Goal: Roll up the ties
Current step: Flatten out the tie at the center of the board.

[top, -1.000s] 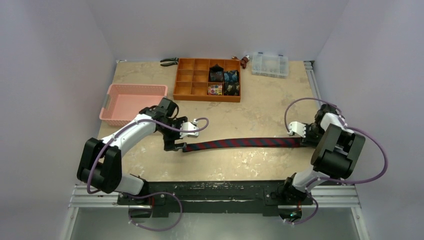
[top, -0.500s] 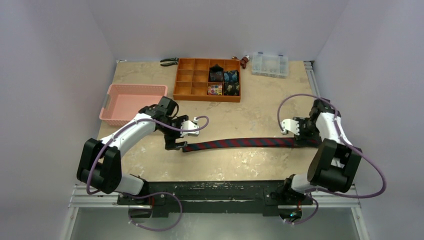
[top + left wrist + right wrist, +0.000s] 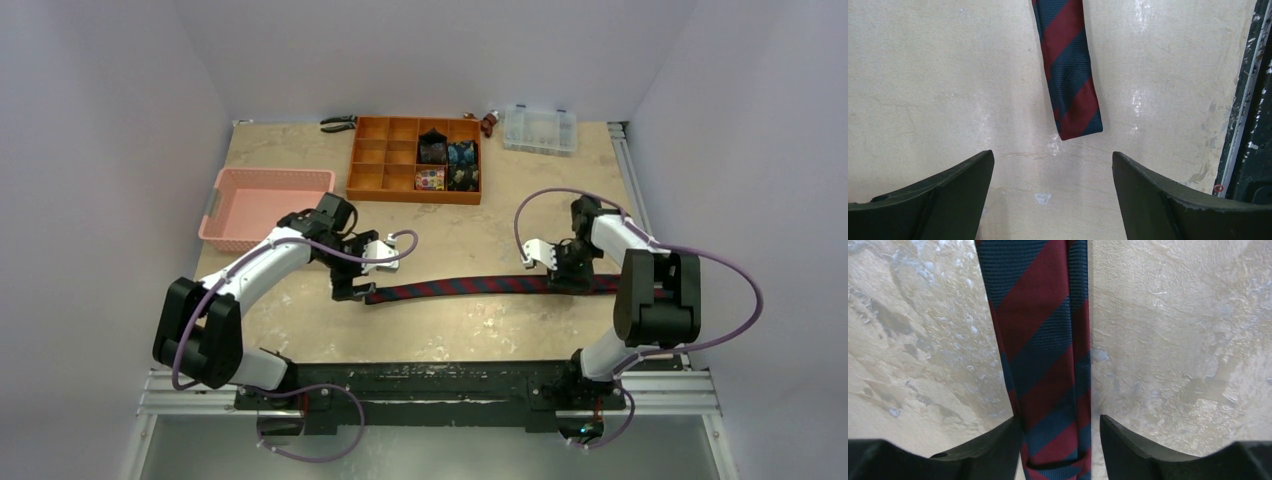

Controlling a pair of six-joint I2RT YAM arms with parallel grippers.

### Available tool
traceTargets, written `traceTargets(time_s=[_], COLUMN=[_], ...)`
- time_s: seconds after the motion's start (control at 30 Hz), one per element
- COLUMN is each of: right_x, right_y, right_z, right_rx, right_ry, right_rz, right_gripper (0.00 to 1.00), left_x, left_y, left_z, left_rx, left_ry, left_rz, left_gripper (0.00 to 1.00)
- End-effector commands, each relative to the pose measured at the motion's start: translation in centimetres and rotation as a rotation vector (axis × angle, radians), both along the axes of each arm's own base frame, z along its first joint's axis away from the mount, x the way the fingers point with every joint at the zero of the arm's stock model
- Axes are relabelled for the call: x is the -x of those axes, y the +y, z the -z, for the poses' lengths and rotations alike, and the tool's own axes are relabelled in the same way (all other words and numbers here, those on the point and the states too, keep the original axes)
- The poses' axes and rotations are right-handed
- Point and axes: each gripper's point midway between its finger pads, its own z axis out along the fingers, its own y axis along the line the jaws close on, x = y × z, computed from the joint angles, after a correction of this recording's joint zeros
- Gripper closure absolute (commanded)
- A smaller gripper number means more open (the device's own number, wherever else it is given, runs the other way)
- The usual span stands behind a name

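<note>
One navy tie with red diagonal stripes (image 3: 470,285) lies flat and unrolled across the table's middle. Its narrow end (image 3: 1068,75) stops just short of my left gripper (image 3: 1053,165), which is open and holds nothing; in the top view that gripper (image 3: 352,290) sits at the tie's left tip. My right gripper (image 3: 562,278) is low over the tie near its right part. In the right wrist view the tie (image 3: 1043,340) runs between the open fingers (image 3: 1060,425); the left finger touches its edge, the right one stands apart. Rolled ties (image 3: 447,165) fill some compartments of the orange organiser.
An orange organiser (image 3: 380,165) stands at the back centre, a pink basket (image 3: 262,205) at the left. Pliers (image 3: 338,123) and a clear plastic box (image 3: 540,128) lie along the back edge. A black rail (image 3: 440,380) borders the near edge.
My right arm has swung left along the tie, from its far right end to a spot further in, leaving the tie flat. The left arm has barely moved.
</note>
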Motion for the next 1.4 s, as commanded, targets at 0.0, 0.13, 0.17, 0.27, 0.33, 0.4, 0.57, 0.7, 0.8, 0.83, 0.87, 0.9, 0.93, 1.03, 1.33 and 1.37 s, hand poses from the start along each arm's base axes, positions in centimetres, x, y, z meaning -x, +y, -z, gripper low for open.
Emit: traceTargets(time_s=[0.0,0.13,0.17,0.27,0.33,0.4,0.57,0.7,0.8,0.83,0.87,0.9,0.93,1.03,1.33,1.37], right_x=[0.3,0.8,1.0,1.7,2.4,2.9,4.2,4.6,4.4,4.3,4.3,4.1,4.1,3.7,3.3,3.3], right_y=[-0.4,-0.6,-0.5,-0.6,-0.9,-1.2,-2.2,-3.8,-5.0,-5.5,-5.9,-6.3,-6.6,-7.2,-9.2,-9.2], right_z=[0.8,0.9,0.9,1.0,1.1,1.3,1.8,1.9,2.0,2.0,2.1,2.1,2.1,2.0,2.3,2.3], right_rx=[0.02,0.026,0.022,0.026,0.038,0.049,0.067,0.091,0.102,0.107,0.113,0.116,0.117,0.119,0.152,0.15], right_ry=[0.0,0.009,0.012,0.021,0.025,0.027,0.047,0.052,0.056,0.058,0.061,0.059,0.059,0.052,0.065,0.065], right_rz=[0.004,-0.003,-0.004,-0.007,-0.014,-0.019,0.001,0.021,0.05,0.058,0.064,0.066,0.069,0.063,0.051,0.044], right_gripper=[0.47,0.56,0.57,0.61,0.63,0.64,0.65,0.66,0.67,0.68,0.68,0.68,0.68,0.69,0.73,0.73], left_x=[0.2,0.5,0.3,-0.5,-0.8,-0.5,0.7,0.0,-0.5,-0.4,-0.3,-0.3,-0.3,-0.5,-0.4,-0.3], left_y=[-2.7,-5.1,-5.7,-7.4,-8.5,-9.6,-9.7,-9.1,-9.5,-9.8,-10.3,-10.8,-11.0,-11.6,-12.0,-12.0], left_z=[-1.5,-0.8,-0.4,0.7,1.1,1.6,4.2,5.9,5.8,5.6,5.3,5.0,4.9,4.9,5.0,4.9], left_rx=[0.098,0.058,0.044,-0.004,-0.019,-0.039,-0.174,-0.268,-0.271,-0.262,-0.247,-0.226,-0.23,-0.245,-0.285,-0.288], left_ry=[-0.005,-0.017,-0.037,-0.078,-0.077,-0.071,-0.054,-0.063,-0.06,-0.055,-0.048,-0.04,-0.036,-0.023,0.048,0.057], left_rz=[0.038,0.092,0.102,0.134,0.15,0.179,0.29,0.3,0.283,0.286,0.287,0.284,0.285,0.279,0.26,0.254], left_gripper=[0.12,0.1,0.11,0.11,0.13,0.16,0.22,0.42,0.59,0.64,0.68,0.71,0.74,0.8,0.85,0.86])
